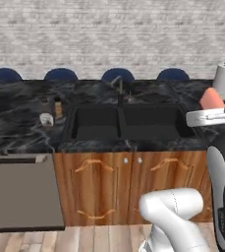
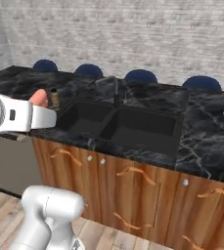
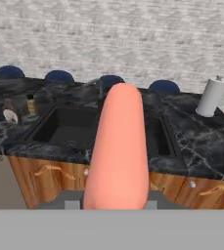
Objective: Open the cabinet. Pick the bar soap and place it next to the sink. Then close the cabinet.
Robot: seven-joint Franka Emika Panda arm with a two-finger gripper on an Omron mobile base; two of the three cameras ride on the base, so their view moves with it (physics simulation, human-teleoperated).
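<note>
Pink bar soap (image 3: 118, 151) is gripped tightly by the end effector (image 3: 114, 204), right up close and held high in the air. It is kept above the floor, before the black sink (image 1: 128, 123), probably so it can be set on the counter (image 1: 20, 106) beside it.

We see a salmon-pink bar soap (image 3: 117, 146), a matte-black sink (image 1: 126, 123) in black white-veined marble (image 2: 209, 136), warm-brown cabinet doors (image 1: 128, 187), and 4 dark blue chair backs (image 1: 118, 75).
</note>
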